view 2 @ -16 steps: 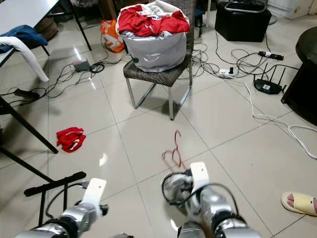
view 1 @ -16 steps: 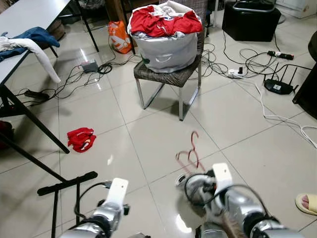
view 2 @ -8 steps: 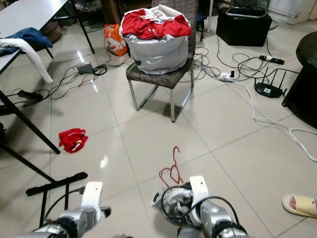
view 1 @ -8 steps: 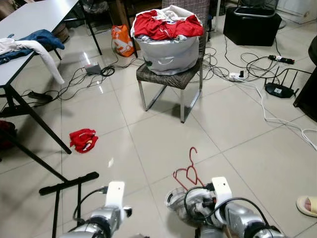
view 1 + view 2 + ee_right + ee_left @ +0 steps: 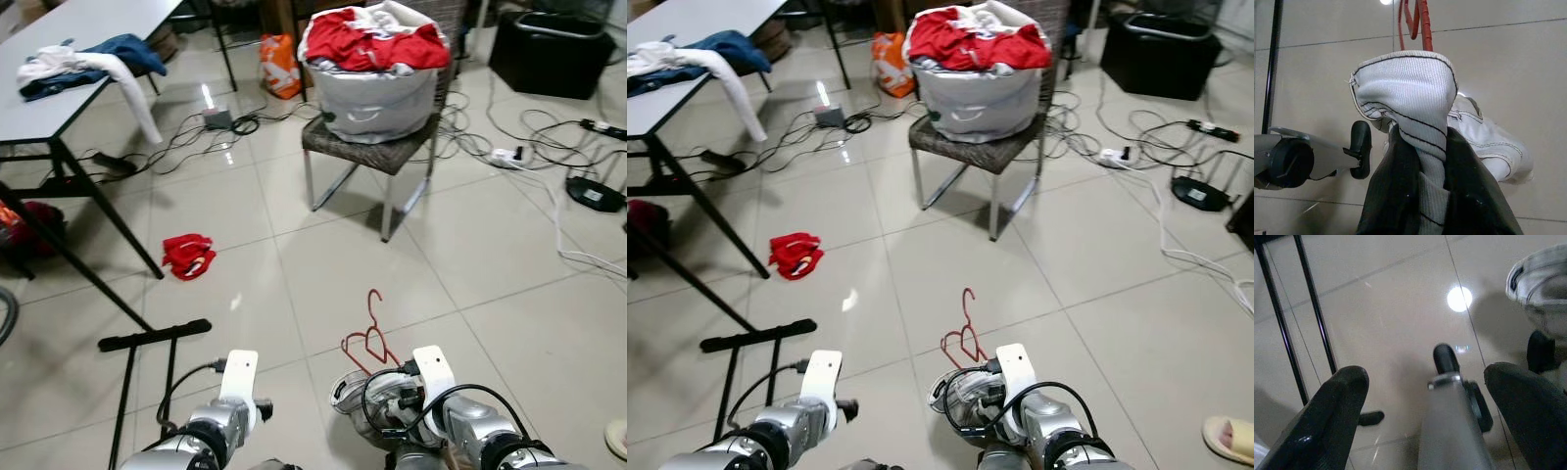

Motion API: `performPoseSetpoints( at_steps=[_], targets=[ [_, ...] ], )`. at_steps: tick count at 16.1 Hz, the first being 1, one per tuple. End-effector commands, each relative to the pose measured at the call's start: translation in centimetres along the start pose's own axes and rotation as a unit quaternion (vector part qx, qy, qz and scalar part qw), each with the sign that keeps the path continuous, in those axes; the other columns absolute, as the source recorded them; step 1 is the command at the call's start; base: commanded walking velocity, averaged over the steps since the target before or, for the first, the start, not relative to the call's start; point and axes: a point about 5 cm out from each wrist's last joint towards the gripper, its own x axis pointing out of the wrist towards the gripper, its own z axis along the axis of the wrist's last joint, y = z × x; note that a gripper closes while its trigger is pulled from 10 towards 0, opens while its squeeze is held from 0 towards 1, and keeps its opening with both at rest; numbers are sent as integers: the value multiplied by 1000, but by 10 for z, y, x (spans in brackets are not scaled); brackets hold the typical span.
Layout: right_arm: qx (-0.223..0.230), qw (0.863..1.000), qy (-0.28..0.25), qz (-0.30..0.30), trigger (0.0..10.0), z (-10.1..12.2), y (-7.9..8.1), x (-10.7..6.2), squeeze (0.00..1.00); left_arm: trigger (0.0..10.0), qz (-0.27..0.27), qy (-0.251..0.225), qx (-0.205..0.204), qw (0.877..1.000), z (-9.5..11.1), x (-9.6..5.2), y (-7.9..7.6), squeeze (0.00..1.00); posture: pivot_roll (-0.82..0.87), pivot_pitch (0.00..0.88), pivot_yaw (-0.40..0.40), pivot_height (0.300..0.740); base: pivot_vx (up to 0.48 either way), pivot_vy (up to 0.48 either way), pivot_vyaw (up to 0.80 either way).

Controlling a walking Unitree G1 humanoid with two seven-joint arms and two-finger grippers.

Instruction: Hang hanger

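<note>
A red hanger [image 5: 370, 331] sticks up from a white ribbed garment [image 5: 355, 394] held low over the tiled floor, in front of me. My right gripper [image 5: 1422, 166] is shut on the bunched collar of that white garment [image 5: 1405, 88], and the hanger's red wire [image 5: 1418, 19] pokes out beyond it. My left gripper [image 5: 1425, 377] hangs open above the floor with nothing between its fingers [image 5: 1337, 401]. The left arm [image 5: 237, 387] sits low on the left.
A chair [image 5: 367, 157] ahead carries a grey laundry basket [image 5: 372, 93] piled with red and white clothes. A table [image 5: 69, 73] with clothes stands left, a red cloth [image 5: 188, 255] and a black stand base [image 5: 152, 336] lie on the floor. Cables [image 5: 549, 166] trail at right.
The whole picture has shifted right, so the camera turned left. My right gripper still holds the garment with the hanger; the left arm stays low.
</note>
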Motion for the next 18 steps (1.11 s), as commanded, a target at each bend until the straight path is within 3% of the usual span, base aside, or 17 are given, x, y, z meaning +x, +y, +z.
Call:
performPoseSetpoints(
  at_steps=[1, 8, 18],
  targets=[
    [-8, 1000, -14, 4, 10000, 10, 3, 1, 0, 10000, 6, 11, 2, 1000, -14, 1, -1, 0, -153, 0, 129, 740, 0, 0, 500],
    [-36, 999, 6, -3, 10000, -1, 2, 1, 0, 10000, 1, 8, 3, 1000, -14, 1, -2, 0, -155, 0, 125, 740, 0, 0, 480],
    [-48, 999, 13, -14, 10000, -13, 2, 0, 0, 10000, 6, 9, -7, 1000, -14, 1, 2, 0, -154, 0, 131, 740, 0, 0, 0]
  ],
)
